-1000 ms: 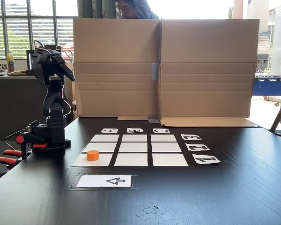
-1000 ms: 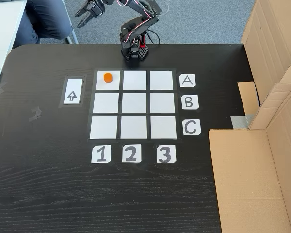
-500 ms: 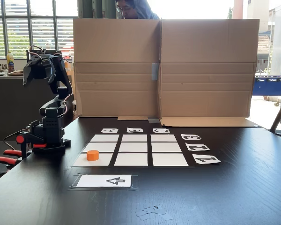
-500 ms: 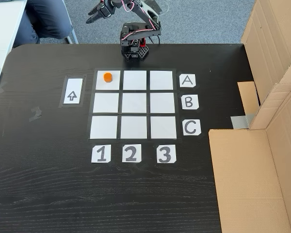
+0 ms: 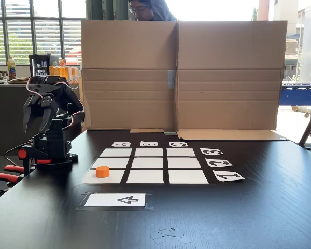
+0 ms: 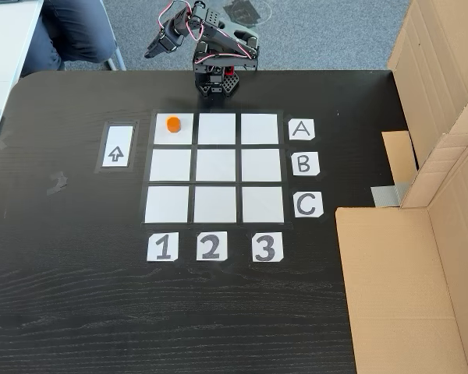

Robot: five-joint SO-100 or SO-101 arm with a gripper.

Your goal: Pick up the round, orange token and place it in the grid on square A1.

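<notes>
The orange token (image 6: 172,123) sits flat on square A1 (image 6: 174,129), the corner cell at the upper left of the grid (image 6: 215,167) in the top-down fixed view, where the A row meets the 1 column. Over the past second the arm has folded back from its raised pose toward its base at the top centre of that frame, and the end effector (image 5: 35,115) now hangs at the left edge of the low fixed view, fingers pointing down, slightly parted and holding nothing, well apart from the token. By the look of it the placement is done and the arm is retiring.

The token is a short, smooth, plastic-looking cylinder with a flat top, narrower than its cell. The cells are plain white paper rectangles with black gaps between them, on a dark wood-grain counter (image 6: 101,312). A white arrow card (image 6: 118,146) lies just left of the grid; creased brown cardboard (image 5: 179,75) walls the counter's far side.
</notes>
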